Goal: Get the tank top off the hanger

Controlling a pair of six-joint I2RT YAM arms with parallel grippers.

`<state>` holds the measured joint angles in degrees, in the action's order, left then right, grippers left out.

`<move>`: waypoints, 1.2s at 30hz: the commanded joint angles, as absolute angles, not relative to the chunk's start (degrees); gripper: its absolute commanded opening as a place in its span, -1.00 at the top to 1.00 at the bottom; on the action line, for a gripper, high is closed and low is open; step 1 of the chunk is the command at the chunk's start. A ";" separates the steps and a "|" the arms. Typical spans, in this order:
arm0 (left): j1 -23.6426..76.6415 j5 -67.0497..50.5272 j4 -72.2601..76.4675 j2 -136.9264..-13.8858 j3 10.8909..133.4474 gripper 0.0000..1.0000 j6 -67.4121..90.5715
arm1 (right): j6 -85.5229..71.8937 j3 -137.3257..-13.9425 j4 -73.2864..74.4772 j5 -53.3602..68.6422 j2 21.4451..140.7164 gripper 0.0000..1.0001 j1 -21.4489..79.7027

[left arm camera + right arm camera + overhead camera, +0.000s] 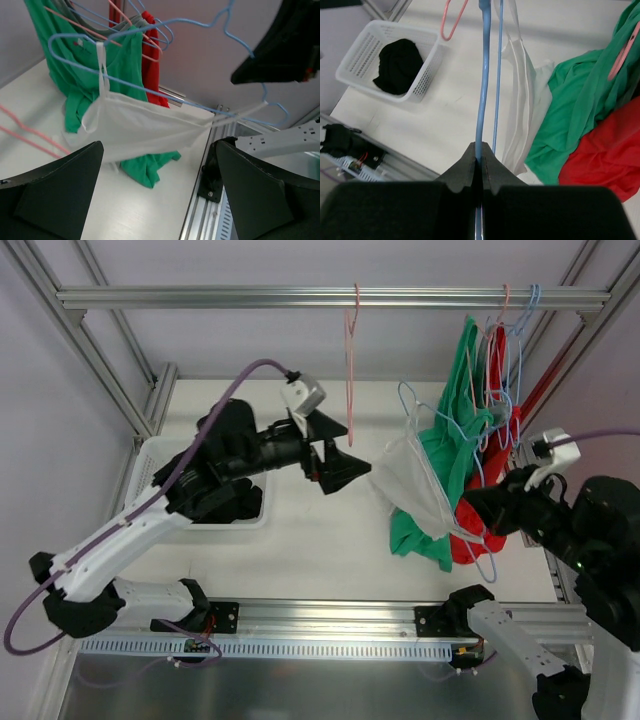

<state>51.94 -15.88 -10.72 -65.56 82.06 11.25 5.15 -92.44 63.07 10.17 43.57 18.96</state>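
Right claw pinches the blue hanger; left claw gapes wide, empty, facing the white tank top.

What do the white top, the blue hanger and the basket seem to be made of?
White top: thin, soft cloth, probably a knit; it sags and folds, matte.
Blue hanger: a thin bent rod with a smooth blue coat, likely coated wire; the right gripper is shut on it.
Basket: stiff white plastic by its look, with slotted walls and a slight gloss.
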 commanded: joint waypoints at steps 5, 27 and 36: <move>57.30 -9.06 -4.84 -81.10 94.82 -0.96 4.93 | 5.45 -99.22 73.12 20.03 41.13 0.99 18.72; 58.36 -4.66 -2.72 -85.60 95.18 0.51 3.78 | 6.42 -103.18 72.69 21.27 40.96 0.99 18.81; 58.36 -4.48 -2.72 -84.82 94.22 0.96 4.22 | 6.94 -103.10 72.69 19.87 40.96 0.99 18.72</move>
<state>57.82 -5.39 -5.80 -88.05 94.54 4.89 6.07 -101.95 74.30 19.90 40.82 18.96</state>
